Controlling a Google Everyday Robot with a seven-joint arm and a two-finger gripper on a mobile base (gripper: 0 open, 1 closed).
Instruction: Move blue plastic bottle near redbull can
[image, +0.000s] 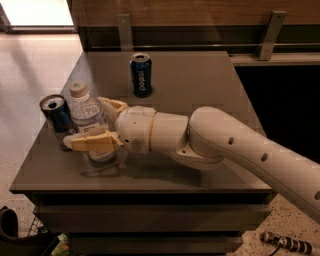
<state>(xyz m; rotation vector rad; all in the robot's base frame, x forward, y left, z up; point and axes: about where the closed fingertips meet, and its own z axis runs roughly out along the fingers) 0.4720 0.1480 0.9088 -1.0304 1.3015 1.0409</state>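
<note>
- Gripper (89, 122) sits low over the front-left part of the table (200, 75), open around the bottle (86, 112).
- Near finger (95, 142) lies across the bottle's lower body. Far finger (114, 105) reaches in behind it.
- Bottle is upright with its white cap on top, base on the table, close to the left edge.
- Redbull can (56, 117) is upright just left of the bottle. Cannot tell whether they touch or a sliver of gap remains.
- Tip of the near finger overlaps the can's lower right side in this view, so it hides that part of the can.
- Pepsi can (141, 75) is upright toward the back of the table, well apart from the bottle, behind and to its right.
- Arm (225, 145) comes in from the lower right and crosses the front-middle of the table, covering much of that surface.
- Left edge: the redbull can is the outermost thing, with only a narrow strip of tabletop beyond it.
- Front edge: a bare band of tabletop runs in front of the gripper and arm.
- Bare surface lies between the Pepsi can and the arm, and across the right rear quarter.
- Back edge meets a dark wall base with two metal brackets (270, 35).
- Pale floor (30, 65) lies left of the table. A small banded object (287, 242) is on the floor at lower right.
</note>
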